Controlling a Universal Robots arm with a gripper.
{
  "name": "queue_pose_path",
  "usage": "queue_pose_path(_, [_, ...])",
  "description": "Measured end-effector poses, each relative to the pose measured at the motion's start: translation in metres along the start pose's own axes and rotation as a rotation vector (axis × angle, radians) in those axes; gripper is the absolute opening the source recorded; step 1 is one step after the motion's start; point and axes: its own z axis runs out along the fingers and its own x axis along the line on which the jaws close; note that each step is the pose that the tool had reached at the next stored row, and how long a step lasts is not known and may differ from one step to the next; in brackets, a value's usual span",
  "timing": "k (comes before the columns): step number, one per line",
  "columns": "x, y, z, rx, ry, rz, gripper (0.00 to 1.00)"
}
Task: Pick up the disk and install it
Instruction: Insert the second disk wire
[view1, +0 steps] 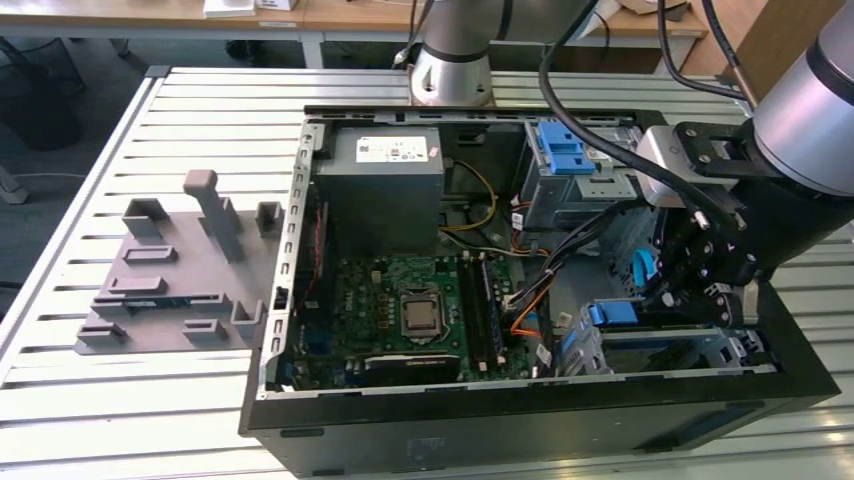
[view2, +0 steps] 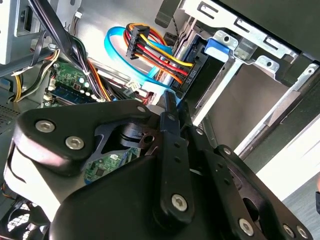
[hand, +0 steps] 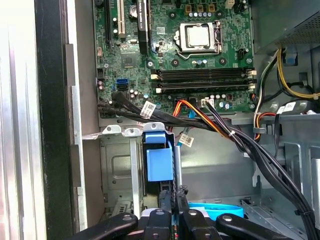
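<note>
The disk stands edge-on in the metal drive bay at the case's front corner, on the exterior view's right, its blue bracket facing up. In the second wrist view the disk's dark end lies beside a red, yellow and black plug. My gripper hangs inside the case just off the bracket's end with its fingers nearly closed and something thin between them. I cannot tell whether it touches the bracket. The same gripper sits low beside the bay, among the cables.
The open computer case lies on a slatted table. Inside are the motherboard, a grey power-supply box, a blue latch on a silver cage, and black, orange and blue cables crossing near the bay. A grey fixture stands beside the case.
</note>
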Motion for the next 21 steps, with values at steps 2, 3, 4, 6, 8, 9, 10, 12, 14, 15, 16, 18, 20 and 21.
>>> queue_pose_path(2, [0.0000,0.0000,0.0000,0.0002,0.0000,0.000,0.16])
queue_pose_path(3, [0.0000,-0.0001,0.0001,0.0002,-0.0001,0.000,0.17])
queue_pose_path(4, [0.0000,0.0000,0.0001,0.0001,-0.0001,0.000,0.17])
queue_pose_path(6, [0.0000,0.0000,-0.0005,0.0000,0.0001,0.000,0.24])
queue_pose_path(8, [-0.0001,0.0000,-0.0015,0.0000,0.0000,0.000,0.24])
queue_pose_path(9, [-0.0001,0.0000,-0.0022,0.0000,0.0000,0.000,0.24])
queue_pose_path(10, [-0.0002,0.0001,-0.0029,0.0000,0.0001,0.000,0.24])
queue_pose_path(12, [-0.0002,0.0001,-0.0040,0.0000,-0.0001,0.000,0.24])
queue_pose_path(14, [-0.0003,0.0001,-0.0052,0.0000,0.0000,0.000,0.24])
queue_pose_path(15, [-0.0004,0.0001,-0.0058,0.0000,0.0001,0.000,0.24])
queue_pose_path(16, [-0.0004,0.0001,-0.0066,0.0000,0.0001,0.000,0.24])
queue_pose_path(18, [-0.0006,0.0002,-0.0084,0.0000,0.0000,0.000,0.24])
queue_pose_path(20, [-0.0007,0.0003,-0.0107,-0.0001,0.0000,0.000,0.24])
queue_pose_path(21, [-0.0008,0.0003,-0.0119,-0.0002,0.0000,0.000,0.24])
